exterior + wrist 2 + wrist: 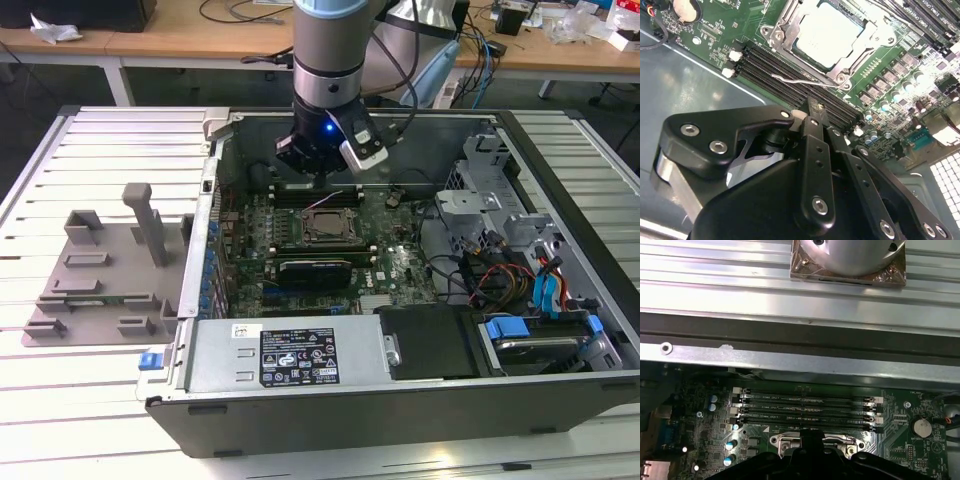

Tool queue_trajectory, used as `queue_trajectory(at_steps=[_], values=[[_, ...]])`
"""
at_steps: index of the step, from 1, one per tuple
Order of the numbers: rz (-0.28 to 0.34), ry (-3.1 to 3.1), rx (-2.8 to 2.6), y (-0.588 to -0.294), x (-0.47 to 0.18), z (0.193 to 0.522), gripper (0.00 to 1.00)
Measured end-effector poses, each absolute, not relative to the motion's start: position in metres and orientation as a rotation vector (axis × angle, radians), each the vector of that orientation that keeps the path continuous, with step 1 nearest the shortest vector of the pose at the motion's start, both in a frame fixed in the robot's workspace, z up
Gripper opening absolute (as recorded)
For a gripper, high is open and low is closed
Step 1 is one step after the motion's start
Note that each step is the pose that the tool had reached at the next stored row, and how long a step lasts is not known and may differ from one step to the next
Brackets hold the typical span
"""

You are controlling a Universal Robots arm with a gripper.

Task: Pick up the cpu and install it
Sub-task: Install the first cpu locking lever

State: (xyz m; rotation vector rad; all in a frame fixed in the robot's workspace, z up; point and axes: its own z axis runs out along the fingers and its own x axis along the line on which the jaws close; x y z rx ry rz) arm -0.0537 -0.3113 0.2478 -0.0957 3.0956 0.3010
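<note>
Cpu [832,34] sits flat in your socket frame [785,31], plate up, just ahead of the gripper [812,107]; fingers [814,117] pressed together, empty, over the memory slots [780,65].

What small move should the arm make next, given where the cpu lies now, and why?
Probably a short straight lift away from the board. In the second wrist view the cpu already lies flat inside the socket frame, and the gripper hangs over the memory slots beside it, apart from the cpu. So the placing looks done.
</note>
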Motion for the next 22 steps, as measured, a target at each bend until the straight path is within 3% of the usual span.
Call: queue_trajectory(at_steps=[22], values=[[0.301, 3.093, -0.046, -0.312, -0.053, 0.231, 0.11]])
